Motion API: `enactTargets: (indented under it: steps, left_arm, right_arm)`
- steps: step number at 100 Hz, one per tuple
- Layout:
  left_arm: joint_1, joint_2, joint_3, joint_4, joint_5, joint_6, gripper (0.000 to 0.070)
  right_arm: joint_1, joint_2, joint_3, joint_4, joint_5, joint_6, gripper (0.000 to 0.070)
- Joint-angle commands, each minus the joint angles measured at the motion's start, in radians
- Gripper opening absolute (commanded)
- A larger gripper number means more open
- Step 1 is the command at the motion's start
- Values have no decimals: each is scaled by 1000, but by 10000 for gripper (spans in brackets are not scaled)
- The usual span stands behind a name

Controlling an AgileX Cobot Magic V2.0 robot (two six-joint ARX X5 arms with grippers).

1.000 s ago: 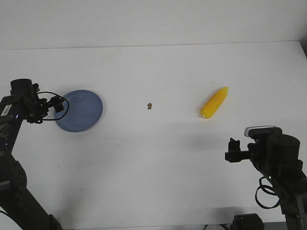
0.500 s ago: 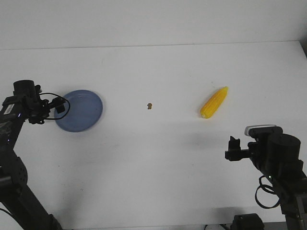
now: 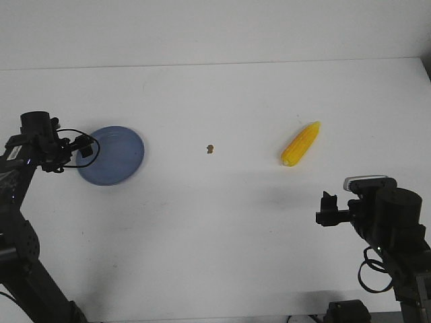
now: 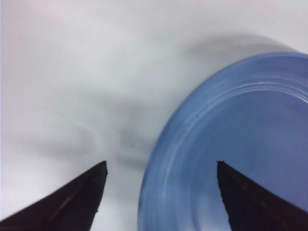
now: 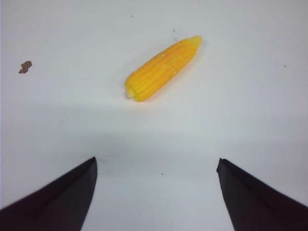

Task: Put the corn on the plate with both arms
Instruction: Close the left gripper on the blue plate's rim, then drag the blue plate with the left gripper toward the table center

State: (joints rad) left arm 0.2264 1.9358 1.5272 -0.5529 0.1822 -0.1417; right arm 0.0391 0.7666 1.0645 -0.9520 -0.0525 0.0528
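Observation:
The yellow corn (image 3: 300,143) lies on the white table right of centre, its point toward the far right; it also shows in the right wrist view (image 5: 161,68). The blue plate (image 3: 114,155) sits at the left. My left gripper (image 3: 83,147) hovers over the plate's left rim (image 4: 159,159), open, one finger over the table and the other over the plate. My right gripper (image 3: 326,211) is open and empty, well short of the corn on the near side.
A tiny brown speck (image 3: 210,148) lies on the table between plate and corn, also seen in the right wrist view (image 5: 25,67). The table's far edge (image 3: 215,65) runs across the back.
The left arm has shifted slightly, its wrist drifting a little down and toward the plate's left rim. The right arm, corn and plate have not moved.

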Motion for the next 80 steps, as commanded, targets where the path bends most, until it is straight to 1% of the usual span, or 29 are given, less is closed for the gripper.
enactTargets:
  steps: [1, 29, 36, 40, 42, 44, 47, 51, 52, 54, 55, 57, 67, 76, 80]
  left_arm:
    - [-2, 27, 19, 1, 2, -2, 475]
    - [-16, 75, 19, -17, 3, -3, 476]
    - [-19, 84, 19, -26, 3, -3, 466]
    - [-19, 87, 19, -28, 3, -3, 435]
    - [-19, 87, 19, -29, 3, -3, 398]
    - [-19, 87, 19, -29, 3, -3, 344]
    - [-19, 87, 19, -29, 3, -2, 225]
    - [-19, 86, 19, -29, 3, 0, 28]
    - [-19, 86, 19, -30, 3, 1, 0]
    - [-19, 86, 19, -30, 4, 0, 3]
    - [-19, 86, 19, -31, 5, 1, 18]
    - [-19, 85, 19, -32, 11, 1, 7]
    - [-14, 85, 19, -34, 46, 0, 9]
    - [-4, 80, 19, -42, 93, 0, 9]
    - [0, 74, 19, -47, 126, 0, 9]
  right_arm:
    - [0, 7, 18, 9, 0, 3, 530]
    - [0, 7, 18, 8, 0, 3, 529]
    - [0, 7, 18, 8, 0, 3, 530]
    - [0, 7, 18, 8, 0, 3, 530]
    - [0, 7, 18, 8, 0, 3, 530]
    - [0, 7, 18, 8, 0, 3, 530]
    - [0, 7, 18, 8, 0, 3, 530]
    - [0, 7, 18, 8, 0, 3, 530]
    - [0, 7, 18, 8, 0, 3, 530]
    - [0, 7, 18, 8, 0, 3, 530]
    - [0, 7, 18, 8, 0, 3, 530]
    - [0, 7, 18, 8, 0, 3, 530]
    - [0, 7, 18, 8, 0, 3, 530]
    - [0, 7, 18, 8, 0, 3, 530]
    - [0, 7, 18, 7, 0, 3, 530]
